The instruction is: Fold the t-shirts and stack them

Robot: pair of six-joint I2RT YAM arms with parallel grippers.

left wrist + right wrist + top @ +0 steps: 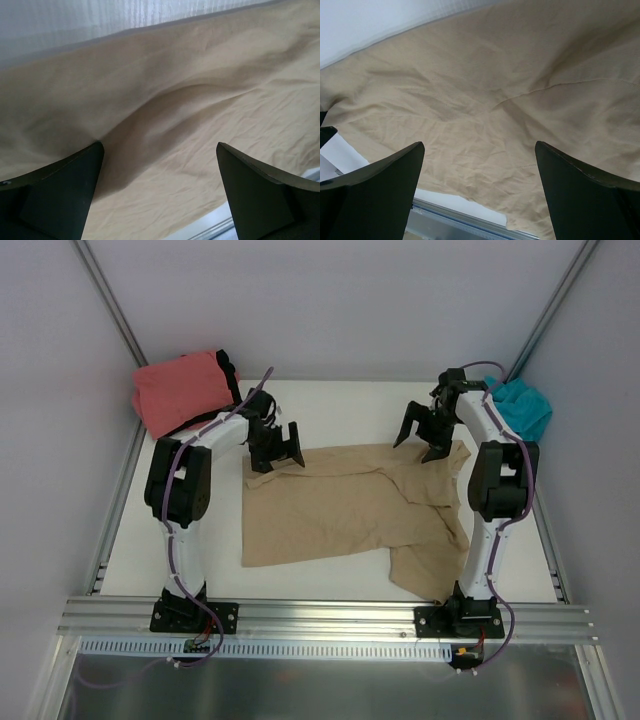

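The tan t-shirt (345, 505) lies spread and wrinkled across the middle of the white table, one sleeve trailing toward the near right. My left gripper (283, 445) hangs open just above the shirt's far left corner. My right gripper (422, 436) hangs open over the far right edge. Each wrist view looks down on tan cloth (190, 125) (490, 115) between wide-apart dark fingers, with nothing held. A coral-pink t-shirt (180, 390) sits folded at the far left corner with black cloth (229, 370) at its right side. A teal t-shirt (524, 406) lies bunched at the far right.
Grey walls close in the table on three sides. An aluminium rail (320, 618) runs along the near edge where both arm bases are bolted. Bare white tabletop (350, 405) shows behind the tan shirt and at the near left.
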